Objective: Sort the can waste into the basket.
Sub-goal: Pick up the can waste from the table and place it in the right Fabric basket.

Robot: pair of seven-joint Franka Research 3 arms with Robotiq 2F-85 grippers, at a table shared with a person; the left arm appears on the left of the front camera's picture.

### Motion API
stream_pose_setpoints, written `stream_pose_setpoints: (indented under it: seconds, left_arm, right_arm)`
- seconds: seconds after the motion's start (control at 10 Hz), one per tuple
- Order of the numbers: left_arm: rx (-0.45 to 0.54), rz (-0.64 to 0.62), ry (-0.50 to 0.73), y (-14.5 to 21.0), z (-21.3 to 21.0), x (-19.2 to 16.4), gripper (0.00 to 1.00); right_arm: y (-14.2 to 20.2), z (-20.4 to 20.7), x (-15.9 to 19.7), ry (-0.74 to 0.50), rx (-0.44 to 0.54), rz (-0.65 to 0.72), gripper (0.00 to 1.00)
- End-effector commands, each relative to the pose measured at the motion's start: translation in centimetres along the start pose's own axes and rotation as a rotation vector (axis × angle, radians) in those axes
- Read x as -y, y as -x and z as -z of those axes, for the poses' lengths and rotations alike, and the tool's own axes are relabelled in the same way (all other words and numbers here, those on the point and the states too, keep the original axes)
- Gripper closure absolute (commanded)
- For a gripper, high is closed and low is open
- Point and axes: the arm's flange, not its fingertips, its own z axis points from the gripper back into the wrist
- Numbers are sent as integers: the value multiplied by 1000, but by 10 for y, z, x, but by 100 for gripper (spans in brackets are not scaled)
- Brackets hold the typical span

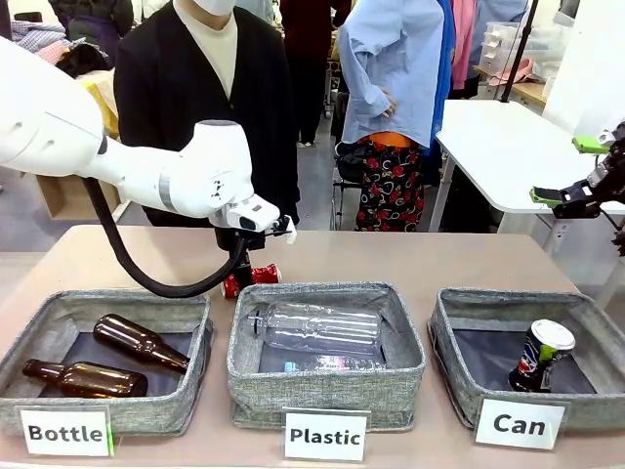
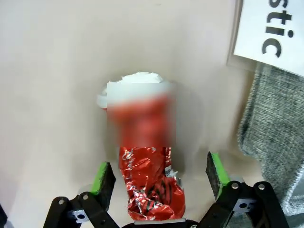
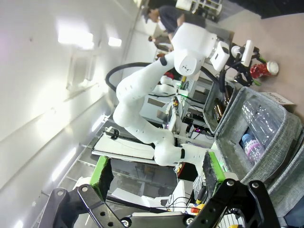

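Straddling item one: crushed red can (image 2: pixel 151 187), lying on the tan surface (image 2: pixel 52 95) behind the "Plastic" bin (image 1: pixel 327 357), its silver top pointing away from the wrist camera. Left pincer (image 2: pixel 159 175): jaws spread wide, one green pad on each side of the can's crumpled body, apart from it, holding nothing yet.

Item two: dark blue-black can (image 1: pixel 540 357), already inside the basket (image 1: pixel 451 337) signed "Can", leaning near its middle.

Right pincer (image 1: pixel 576 176): raised at the right edge of the front view, above and behind the basket, jaws apart, empty.

Other stock: two brown bottles (image 1: pixel 112 357) in the "Bottle" bin (image 1: pixel 59 322); clear plastic bottles (image 1: pixel 317 327) in the "Plastic" bin.

Handling advice, as judgement: the step in hand is the grasp on the red can. Close squarely across the crumpled middle, not the slick rim; crushed foil may give way or slip, so seat the pads low before lifting. The carry must clear the middle bin to reach the basket.
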Motion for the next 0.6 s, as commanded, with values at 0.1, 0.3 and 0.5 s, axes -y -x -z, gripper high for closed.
stream_pose_setpoints:
  seconds: [0.1,0.3,0.5]
  left_arm:
    - [-41,-35,-87,2,-4,-4,60]
    - [-37,-35,-95,3,-5,-6,100]
    - [-36,-55,-115,8,-14,-5,87]
  right_arm:
    - [-1,-2,-2,-6,-8,-22,0]
    - [-1,-2,-2,-6,-8,-22,0]
    - [-1,-2,-2,-6,-8,-22,0]
